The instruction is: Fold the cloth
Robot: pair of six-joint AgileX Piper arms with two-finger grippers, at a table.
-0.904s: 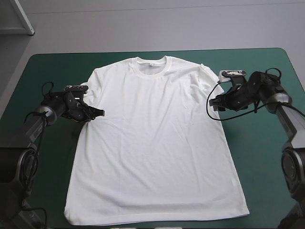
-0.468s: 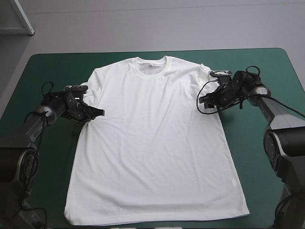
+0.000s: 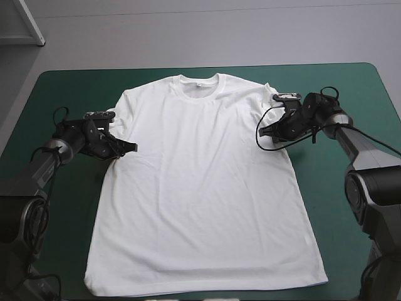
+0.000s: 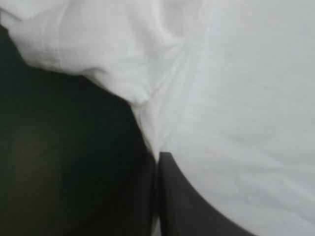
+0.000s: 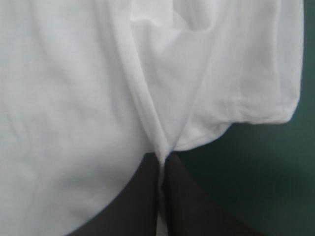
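Armpit folds of the T-shirt (image 3: 200, 188) sit clamped in left hand (image 3: 130, 148) and right hand (image 3: 263, 131), pinched edges hidden.

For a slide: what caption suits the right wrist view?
Right gripper shut on the T-shirt beside its sleeve, over the teal-green cover.

A table (image 3: 354, 88) with teal-green cover

place: looked like a robot lab | table (image 3: 69, 88) with teal-green cover had left arm (image 3: 37, 165), right arm (image 3: 366, 145) at its near corners | bare grey floor (image 3: 263, 31) lay beyond its far edge
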